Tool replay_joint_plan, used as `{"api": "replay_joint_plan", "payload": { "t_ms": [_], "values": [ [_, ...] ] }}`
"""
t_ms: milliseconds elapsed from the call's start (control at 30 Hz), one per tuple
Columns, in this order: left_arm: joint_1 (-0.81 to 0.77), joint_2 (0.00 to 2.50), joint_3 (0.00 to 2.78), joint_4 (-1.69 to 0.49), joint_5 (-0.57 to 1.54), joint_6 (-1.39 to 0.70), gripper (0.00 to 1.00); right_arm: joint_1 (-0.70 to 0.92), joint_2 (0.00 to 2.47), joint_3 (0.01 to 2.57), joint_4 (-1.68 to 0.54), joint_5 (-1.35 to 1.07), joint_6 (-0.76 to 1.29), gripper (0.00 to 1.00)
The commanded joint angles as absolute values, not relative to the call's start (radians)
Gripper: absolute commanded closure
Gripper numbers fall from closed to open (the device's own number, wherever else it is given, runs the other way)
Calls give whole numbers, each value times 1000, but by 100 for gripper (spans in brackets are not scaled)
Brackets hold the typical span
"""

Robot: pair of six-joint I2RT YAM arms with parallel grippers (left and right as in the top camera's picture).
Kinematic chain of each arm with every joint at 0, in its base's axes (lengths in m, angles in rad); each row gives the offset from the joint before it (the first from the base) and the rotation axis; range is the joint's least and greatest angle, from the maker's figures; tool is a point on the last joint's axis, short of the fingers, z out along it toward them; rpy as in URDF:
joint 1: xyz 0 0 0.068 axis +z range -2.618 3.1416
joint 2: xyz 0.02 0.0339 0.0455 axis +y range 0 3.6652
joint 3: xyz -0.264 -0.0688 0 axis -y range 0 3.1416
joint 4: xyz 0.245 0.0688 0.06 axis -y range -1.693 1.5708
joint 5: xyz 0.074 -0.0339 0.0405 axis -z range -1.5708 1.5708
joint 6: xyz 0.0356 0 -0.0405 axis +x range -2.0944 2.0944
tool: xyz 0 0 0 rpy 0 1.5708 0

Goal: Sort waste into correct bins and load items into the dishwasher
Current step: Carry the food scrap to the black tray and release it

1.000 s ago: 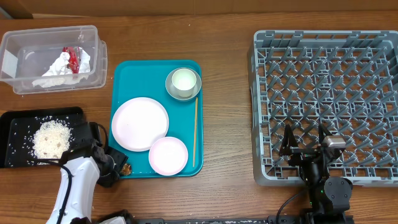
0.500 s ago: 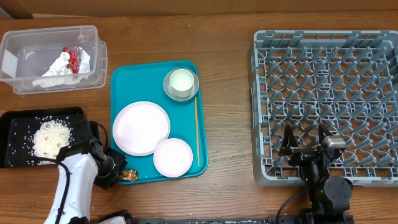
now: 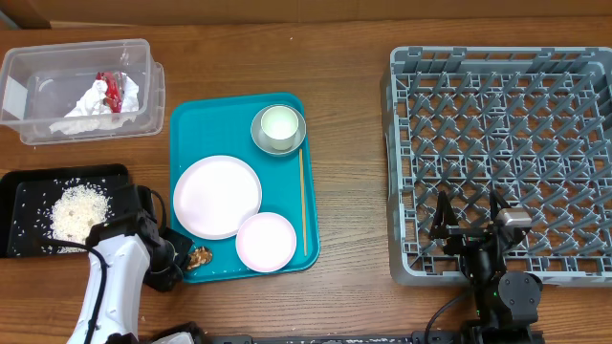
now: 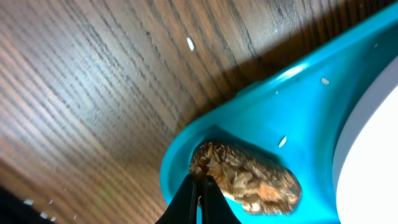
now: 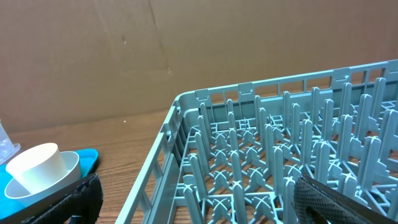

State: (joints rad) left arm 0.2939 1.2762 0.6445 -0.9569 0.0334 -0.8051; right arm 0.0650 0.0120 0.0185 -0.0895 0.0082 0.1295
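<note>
Left tool [image 4: 199, 194]: closed tight, tips touching brown food lump [image 4: 249, 180] in teal tray [image 4: 311, 112] corner.
Right tool [image 5: 208, 199]: wide open, empty, over dish rack [image 5: 249, 137] edge.

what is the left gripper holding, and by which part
Cannot be told for sure: the left gripper is shut at one end of the small brown food lump on the teal plastic tray, perhaps pinching its edge.
</note>
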Motion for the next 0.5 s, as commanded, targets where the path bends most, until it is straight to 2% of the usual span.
{"api": "replay_joint_plan", "payload": {
  "t_ms": [0, 200, 467],
  "values": [
    [288, 1281, 719, -988, 18, -796, 96, 60, 3, 8, -82, 22, 123, 0],
    [289, 1281, 903, -1079, -18, -785, 96, 60, 3, 8, -82, 22, 123, 0],
    [348, 1281, 1087, -1091, -65, -786, 96, 60, 3, 8, -82, 22, 123, 0]
  ]
}}
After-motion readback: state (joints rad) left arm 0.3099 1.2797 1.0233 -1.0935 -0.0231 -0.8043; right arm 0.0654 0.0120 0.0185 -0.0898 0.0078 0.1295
